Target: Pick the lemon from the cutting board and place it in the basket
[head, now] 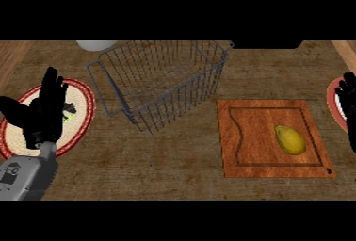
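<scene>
Yellow and a bit green, the lemon [290,139] lies on the right half of the wooden cutting board [274,138]. Nothing is touching it. The board sits flat on the brown counter [173,164], on the right side. Left of the board stands the wire basket [160,80], tipped a little, with nothing in it. Behind the basket, a white round thing [96,45] peeks in at the far edge.

On the left, the left hand [40,110] is open with its fingers straight up, holding nothing. It hangs over a round plate [82,101] with a red rim. At the right edge, the right hand [348,106] shows only partly, fingers straight, holding nothing, next to another red-rimmed plate [332,101].
</scene>
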